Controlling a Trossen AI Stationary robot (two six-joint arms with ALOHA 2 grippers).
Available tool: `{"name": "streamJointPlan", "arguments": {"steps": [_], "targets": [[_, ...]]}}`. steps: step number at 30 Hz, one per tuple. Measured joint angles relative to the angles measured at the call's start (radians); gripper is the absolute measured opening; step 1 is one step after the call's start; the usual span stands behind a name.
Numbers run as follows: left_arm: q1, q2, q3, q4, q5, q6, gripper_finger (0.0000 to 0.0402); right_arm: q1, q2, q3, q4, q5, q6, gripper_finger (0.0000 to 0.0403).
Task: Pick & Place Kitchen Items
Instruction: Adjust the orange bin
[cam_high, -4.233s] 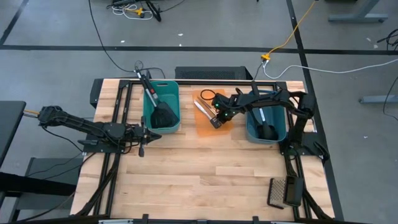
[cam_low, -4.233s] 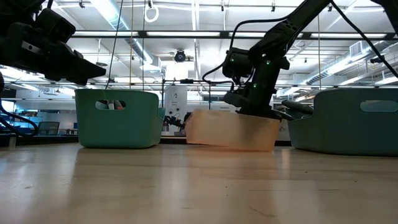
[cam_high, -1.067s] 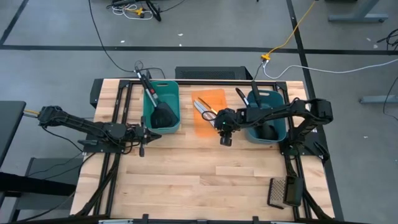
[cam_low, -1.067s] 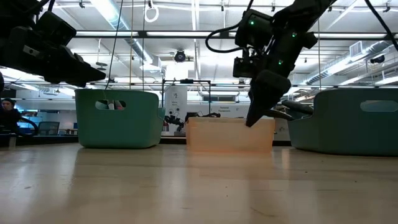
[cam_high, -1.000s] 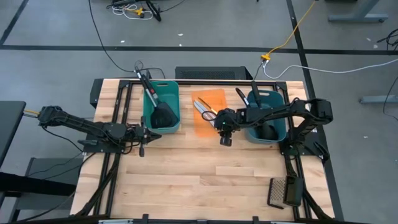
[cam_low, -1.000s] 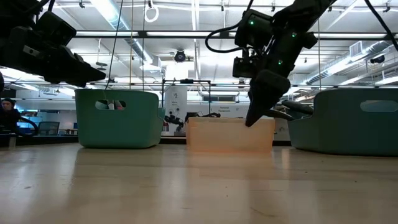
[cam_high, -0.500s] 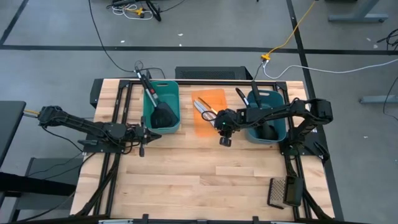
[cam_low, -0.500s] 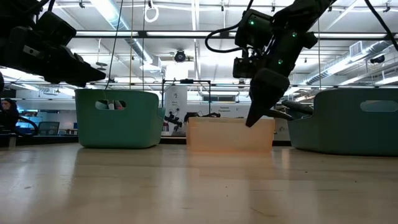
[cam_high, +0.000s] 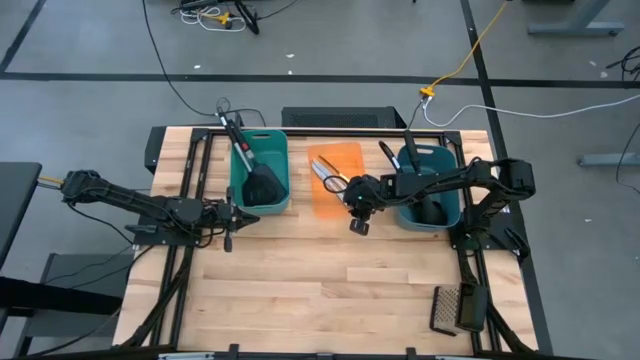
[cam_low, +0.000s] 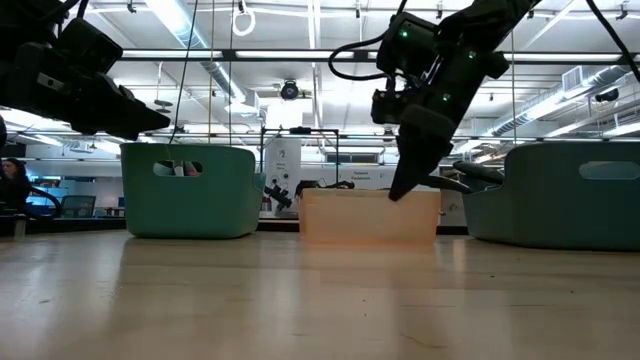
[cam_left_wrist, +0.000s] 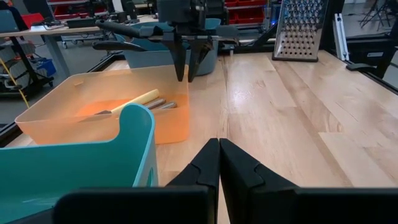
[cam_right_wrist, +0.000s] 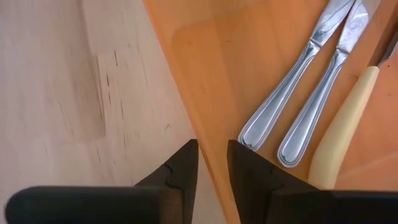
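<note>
Two silver table knives (cam_right_wrist: 283, 102) and a pale yellow one (cam_right_wrist: 345, 124) lie flat in the orange tub (cam_high: 345, 158). Black slotted spatulas (cam_high: 262, 185) stand in the teal tub (cam_high: 263, 135), their handles leaning over its far rim. Black ladles (cam_high: 430, 205) lie in the blue tub (cam_high: 452, 218). My right gripper (cam_high: 357, 226) points down above the orange tub's near wall (cam_right_wrist: 208, 134), its fingers a little apart and empty. My left gripper (cam_high: 235, 218) hangs shut and empty in front of the teal tub, left of it.
A steel grater (cam_high: 455, 308) stands near the table's front right corner. Bare wood stretches across the table's near half (cam_high: 320, 290). The three tubs stand in a row along the far side. Black frame rails run along both table sides.
My right gripper has moved toward the table's near edge, rising above the orange tub's near wall. The knives lie as before.
</note>
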Motion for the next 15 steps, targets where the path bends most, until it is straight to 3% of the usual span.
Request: {"name": "streamJointPlan", "arguments": {"steps": [15], "targets": [[0.0,0.0,0.0,0.0,0.0,0.0,0.0014,0.0,0.0,0.0,0.006,-0.02,0.024,0.0091]]}}
